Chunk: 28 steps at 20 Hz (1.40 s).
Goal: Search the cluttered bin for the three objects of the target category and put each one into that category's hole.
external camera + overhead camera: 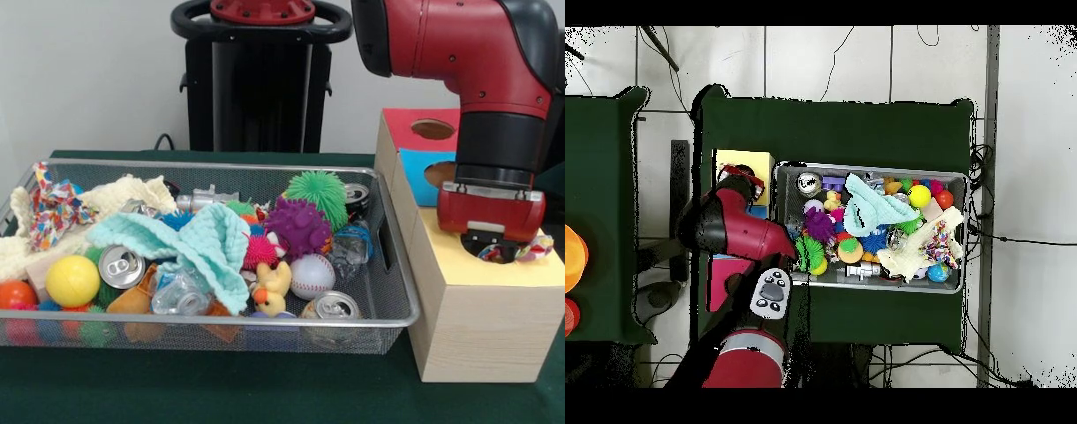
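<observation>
The wire mesh bin is full of toys, cans and cloths; it also shows in the overhead view. A confetti cloth and a cream-yellow knitted cloth lie at the bin's left end; both show in the overhead view, confetti and cream. My gripper hangs tilted at the round hole in the yellow-topped box. A second confetti cloth sticks out at the hole's right rim, beside the gripper. The gripper's tips are hidden in the hole.
The blue-topped opening and the red-topped opening lie behind the yellow one. A mint knitted cloth, spiky balls, cans, a yellow ball and a baseball fill the bin.
</observation>
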{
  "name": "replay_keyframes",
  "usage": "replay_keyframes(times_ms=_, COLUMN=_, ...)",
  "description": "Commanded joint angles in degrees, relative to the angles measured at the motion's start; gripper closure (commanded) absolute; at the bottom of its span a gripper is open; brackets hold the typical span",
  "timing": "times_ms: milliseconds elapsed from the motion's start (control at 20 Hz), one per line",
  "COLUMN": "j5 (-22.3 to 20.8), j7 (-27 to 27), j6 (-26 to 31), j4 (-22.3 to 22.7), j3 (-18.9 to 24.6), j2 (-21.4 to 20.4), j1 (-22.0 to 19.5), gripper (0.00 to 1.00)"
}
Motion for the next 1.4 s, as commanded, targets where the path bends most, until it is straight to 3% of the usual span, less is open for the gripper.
replay_keyframes(times_ms=50, j5=-2.3, j7=7.6, j6=7.6, j4=4.3, j3=2.7, j2=0.0, j1=-4.4, gripper=0.00)
replay_keyframes(times_ms=200, j5=-2.3, j7=7.8, j6=8.0, j4=4.5, j3=2.9, j2=-0.3, j1=-4.7, gripper=0.00)
replay_keyframes(times_ms=250, j5=-2.7, j7=7.8, j6=7.5, j4=4.5, j3=3.1, j2=-0.3, j1=-4.9, gripper=1.00)
replay_keyframes(times_ms=600, j5=-0.9, j7=8.2, j6=8.6, j4=3.2, j3=0.3, j2=1.1, j1=-2.6, gripper=1.00)
replay_keyframes(times_ms=1150, j5=-0.2, j7=8.6, j6=9.4, j4=3.0, j3=-0.4, j2=1.2, j1=-1.9, gripper=1.00)
replay_keyframes(times_ms=1300, j5=-0.5, j7=9.6, j6=6.8, j4=3.7, j3=0.5, j2=0.5, j1=-2.5, gripper=1.00)
replay_keyframes(times_ms=1350, j5=-0.8, j7=9.4, j6=6.6, j4=3.7, j3=0.6, j2=0.5, j1=-2.6, gripper=0.00)
replay_keyframes(times_ms=1400, j5=-0.6, j7=9.4, j6=7.1, j4=3.6, j3=0.4, j2=0.5, j1=-2.5, gripper=0.00)
